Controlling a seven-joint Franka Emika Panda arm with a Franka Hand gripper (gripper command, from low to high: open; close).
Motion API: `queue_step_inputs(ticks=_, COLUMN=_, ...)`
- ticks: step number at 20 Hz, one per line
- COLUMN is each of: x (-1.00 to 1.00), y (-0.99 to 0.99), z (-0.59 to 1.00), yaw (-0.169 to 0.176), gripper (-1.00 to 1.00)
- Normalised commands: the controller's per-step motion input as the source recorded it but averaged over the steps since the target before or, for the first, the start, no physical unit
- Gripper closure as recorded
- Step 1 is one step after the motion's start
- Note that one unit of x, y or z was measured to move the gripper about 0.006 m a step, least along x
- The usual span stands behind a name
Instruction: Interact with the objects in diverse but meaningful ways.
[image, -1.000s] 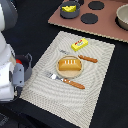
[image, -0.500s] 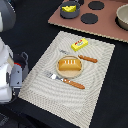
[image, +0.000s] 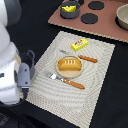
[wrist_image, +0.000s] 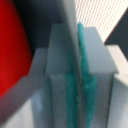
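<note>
Oddly, the arm (image: 12, 65) stood at the mat's (image: 100, 70) near edge, gripper hidden there. Up close its fingers (wrist_image: 82, 85) looked pressed together, something red beside them. Bread (image: 69, 65) lay mid-mat between fork (image: 65, 80) and knife (image: 87, 58), laid like a meal; butter (image: 79, 44) sat beyond.

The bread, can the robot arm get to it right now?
Probably yes. The bread sits uncovered on its plate in the middle of the mat, and nothing stands between it and the arm beside the mat.

No legible text/labels; red marks on butter block (image: 79, 44) unreadable.
</note>
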Motion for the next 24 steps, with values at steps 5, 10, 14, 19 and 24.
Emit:
queue_step_inputs(ticks=5, x=0.78, y=0.5, z=0.91, yaw=0.0, gripper=1.0)
queue_step_inputs(ticks=10, x=0.66, y=0.53, z=0.62, yaw=0.0, gripper=1.0)
queue_step_inputs(ticks=14, x=0.61, y=0.57, z=0.52, yaw=0.0, gripper=1.0)
queue_step_inputs(ticks=19, x=0.61, y=0.56, z=0.43, yaw=0.0, gripper=1.0)
queue_step_inputs(ticks=24, x=0.62, y=0.56, z=0.26, yaw=0.0, gripper=1.0)
